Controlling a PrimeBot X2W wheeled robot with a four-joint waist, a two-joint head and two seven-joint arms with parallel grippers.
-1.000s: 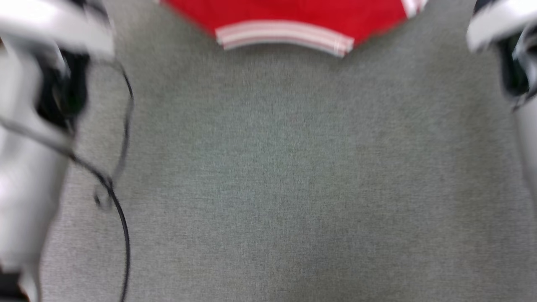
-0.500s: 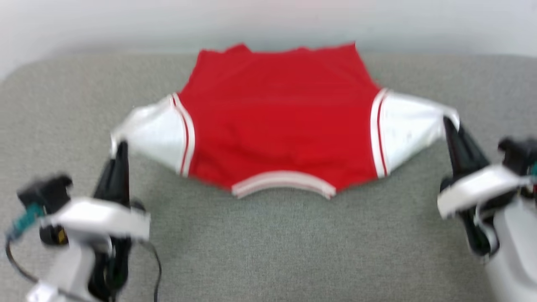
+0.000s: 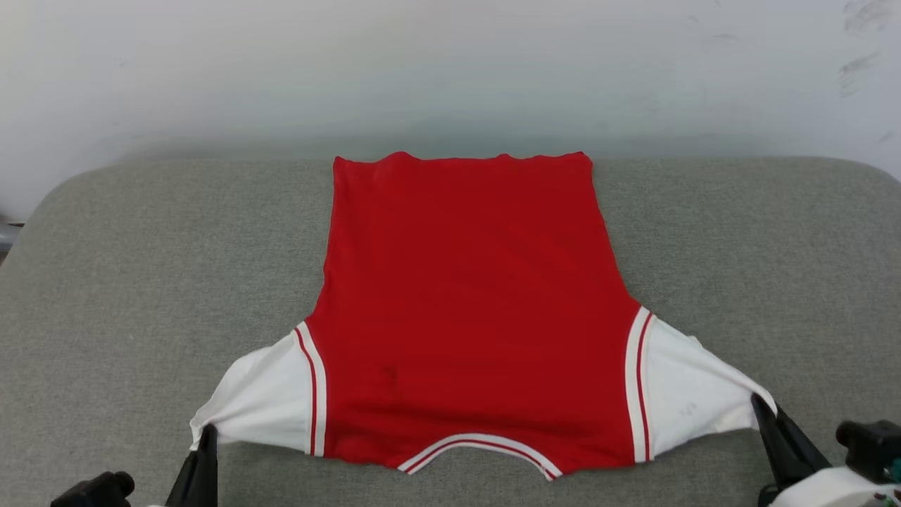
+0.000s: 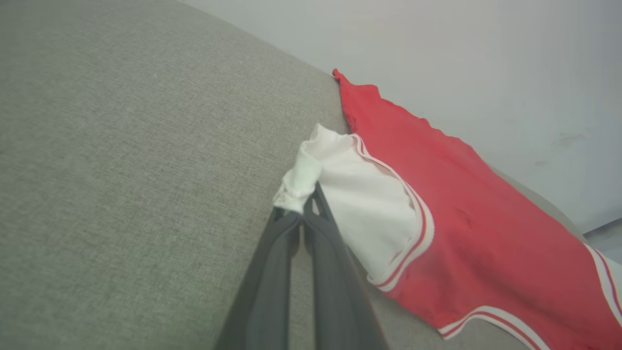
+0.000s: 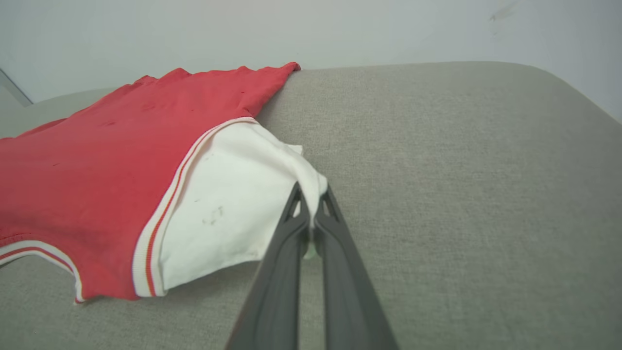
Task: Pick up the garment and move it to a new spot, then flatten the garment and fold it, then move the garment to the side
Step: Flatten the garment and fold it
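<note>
Head view is showing the garment point(image 3: 464, 303) lying spread on the cushion point(image 3: 141, 282), collar nearest; the left gripper point(image 3: 206, 435) and right gripper point(image 3: 761, 407) are each pinching a white sleeve tip.

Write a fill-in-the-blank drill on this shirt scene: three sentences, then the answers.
1. The left gripper and the right gripper are each shut on the tip of one ____ of the garment.
2. The garment's body is red; its sleeves are ____.
3. The garment lies spread on an upholstered surface whose colour is ____.
Missing words: sleeve; white; grey.
</note>
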